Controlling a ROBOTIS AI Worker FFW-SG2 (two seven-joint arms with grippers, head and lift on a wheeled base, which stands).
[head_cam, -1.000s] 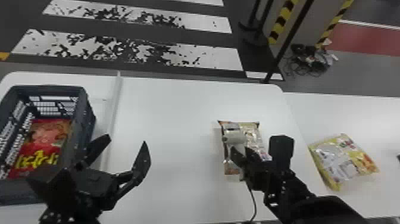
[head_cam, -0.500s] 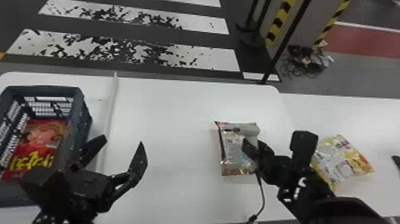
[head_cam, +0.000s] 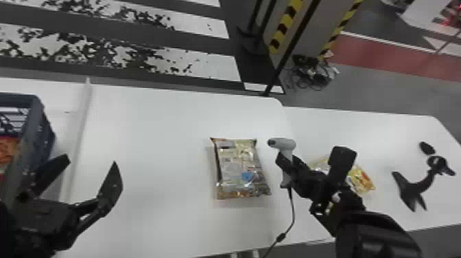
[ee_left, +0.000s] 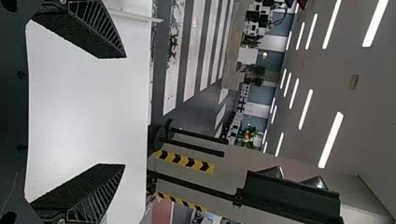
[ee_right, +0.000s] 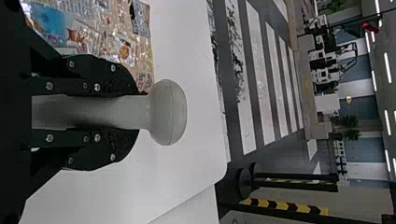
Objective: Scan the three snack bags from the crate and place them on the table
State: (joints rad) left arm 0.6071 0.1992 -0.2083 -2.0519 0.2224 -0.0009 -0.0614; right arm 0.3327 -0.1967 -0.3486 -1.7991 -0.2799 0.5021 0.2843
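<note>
A: State of right gripper (head_cam: pixel 287 162)?

B: Closed on the scanner (head_cam: pixel 286 143)'s handle, a finger against each side. Left gripper (head_cam: pixel 91 162), lower left of head view: fingers wide apart, empty.

A: Orientations?

B: Scanner head points frame-left. Snack bag (head_cam: pixel 236 168) flat on the table (head_cam: pixel 154 137), near frame centre; long axis top to bottom, lower end slightly right.

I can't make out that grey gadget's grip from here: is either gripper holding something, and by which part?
The right gripper holds the scanner by its handle. The left one is empty.
</note>
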